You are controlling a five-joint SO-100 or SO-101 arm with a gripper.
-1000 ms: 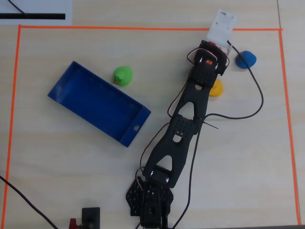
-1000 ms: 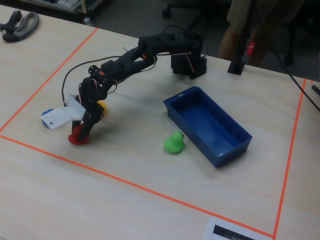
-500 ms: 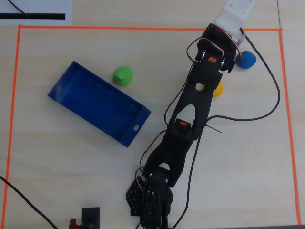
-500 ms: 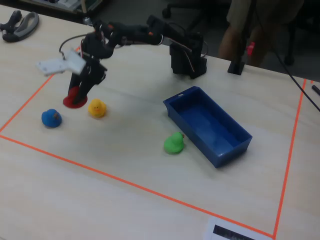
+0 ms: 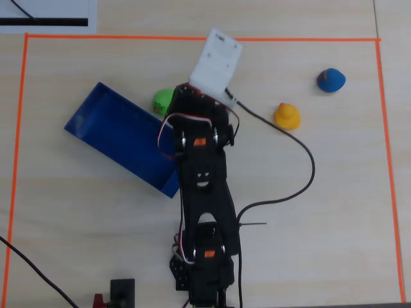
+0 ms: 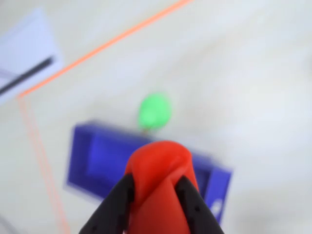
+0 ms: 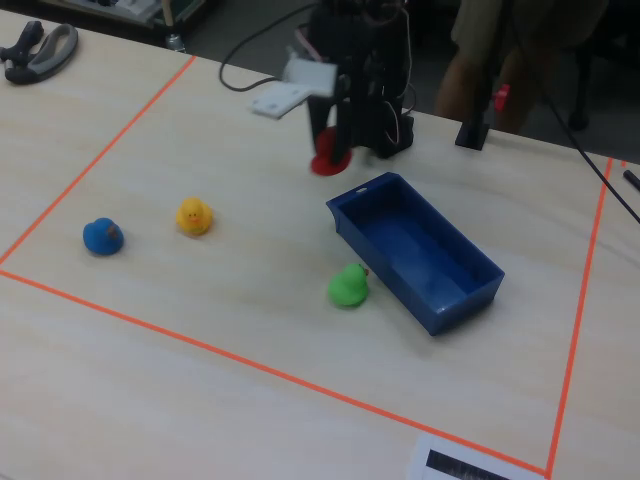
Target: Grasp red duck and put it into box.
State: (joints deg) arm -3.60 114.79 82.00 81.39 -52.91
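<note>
My gripper [image 6: 156,187] is shut on the red duck [image 6: 158,165], with a black finger [image 6: 117,204] pressed on each side of it. In the fixed view the red duck [image 7: 328,162] hangs in the gripper [image 7: 328,150] above the table, just off the far left end of the dark-blue box [image 7: 420,250]. In the wrist view the box [image 6: 97,156] lies below and beyond the duck. In the overhead view the box [image 5: 122,138] lies left of the arm, and the duck and jaws are hidden under the white camera housing [image 5: 215,61].
A green duck [image 5: 163,99] [image 7: 347,286] sits by the box's long wall and also shows in the wrist view [image 6: 154,111]. A yellow duck [image 5: 287,116] [image 7: 194,216] and a blue duck [image 5: 331,80] [image 7: 102,236] sit apart. Orange tape [image 5: 192,38] frames the table area.
</note>
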